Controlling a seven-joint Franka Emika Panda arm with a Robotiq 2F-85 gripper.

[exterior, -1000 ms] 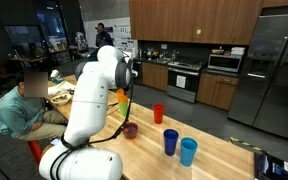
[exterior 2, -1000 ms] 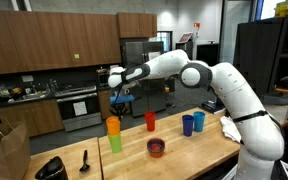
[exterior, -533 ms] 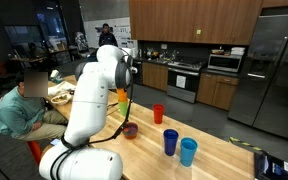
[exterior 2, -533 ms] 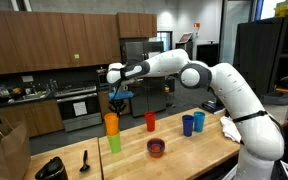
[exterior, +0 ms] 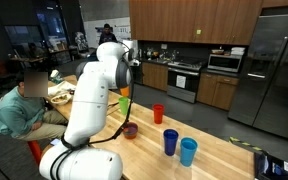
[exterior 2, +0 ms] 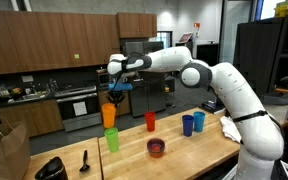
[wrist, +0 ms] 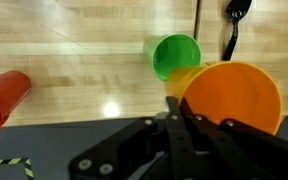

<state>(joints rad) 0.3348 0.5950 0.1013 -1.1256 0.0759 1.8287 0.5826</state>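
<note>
Raised since a second ago, the orange cup [exterior 2: 109, 115] hangs just above the green cup [exterior 2: 112, 141], its rim pinched in the gripper [exterior 2: 113, 99]'s closed fingers. In the wrist view the green cup lies at ten o'clock of it. The lift seems under way, and moving on calls for a steady pinch.

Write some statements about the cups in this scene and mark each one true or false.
1. The gripper holds the orange cup. True.
2. The green cup lies on its side. False: it stands upright with its mouth up, below the orange cup.
3. The red cup stands on the table, apart from the green cup. True.
4. The dark blue cup sits inside the bowl. False: it stands on the table beside the light blue cup.
</note>
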